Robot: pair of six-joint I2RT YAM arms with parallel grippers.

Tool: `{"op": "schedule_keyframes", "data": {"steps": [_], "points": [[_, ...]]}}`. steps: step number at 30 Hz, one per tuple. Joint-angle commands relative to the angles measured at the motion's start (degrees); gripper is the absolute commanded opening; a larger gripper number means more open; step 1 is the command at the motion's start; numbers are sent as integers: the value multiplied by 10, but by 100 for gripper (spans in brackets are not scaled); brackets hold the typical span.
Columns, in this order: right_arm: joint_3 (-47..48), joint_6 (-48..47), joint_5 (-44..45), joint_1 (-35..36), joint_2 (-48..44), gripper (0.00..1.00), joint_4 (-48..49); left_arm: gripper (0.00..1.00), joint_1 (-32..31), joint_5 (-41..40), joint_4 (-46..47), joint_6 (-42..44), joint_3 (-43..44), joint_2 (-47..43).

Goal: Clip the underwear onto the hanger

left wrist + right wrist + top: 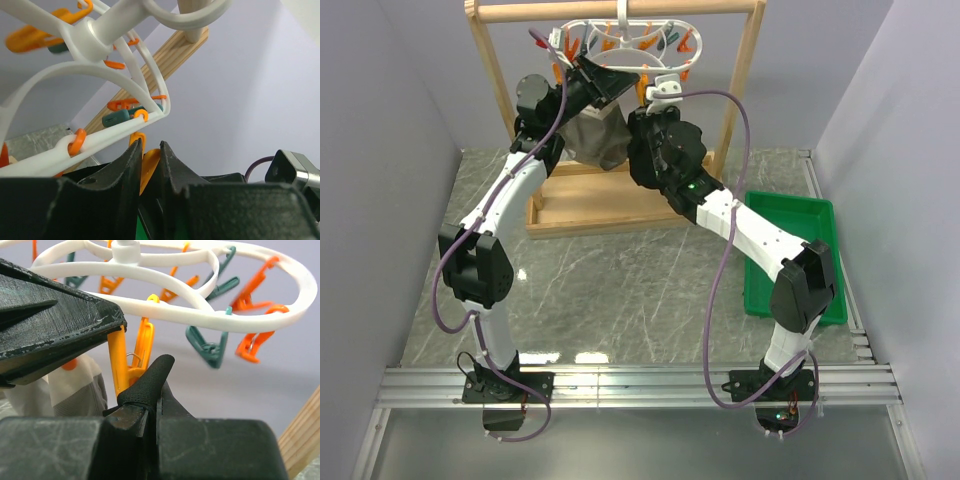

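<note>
Grey wall (280, 365); R fingers (127, 414) pinch bunched black underwear (152, 377)

Grey marbled table (620, 290) carries wooden rack (570, 222), green tray (795, 215) at right

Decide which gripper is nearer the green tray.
Right. The right gripper is at the hanger, beyond and left of the green tray; the left gripper is farther left.

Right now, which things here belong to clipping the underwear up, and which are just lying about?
For the job: black underwear, hanger, orange peg.
Not part of it: grey-beige garment, wooden rack, green tray.
</note>
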Motion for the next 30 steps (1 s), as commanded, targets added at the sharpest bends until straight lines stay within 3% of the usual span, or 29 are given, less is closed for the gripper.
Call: {"op": "schedule_keyframes", "data": {"steps": [1, 4, 8, 24, 27, 30], "points": [[34, 34, -5, 0, -2, 0, 9, 25, 0, 9, 17, -11, 19, -7], [29, 40, -10, -2, -6, 0, 9, 26, 2, 8, 17, -12, 17, -9], [20, 50, -20, -5, -12, 0, 8, 37, 6, 8, 18, -13, 17, -10], [-30, 66, -106, -22, -44, 0, -21, 58, 19, 1, 21, 2, 0, -36], [-40, 66, -121, -23, -50, 14, -26, 57, 20, -2, 11, 15, -3, -41], [-48, 63, -127, -24, -57, 22, -28, 55, 20, -3, 1, 33, -6, -48]]}}
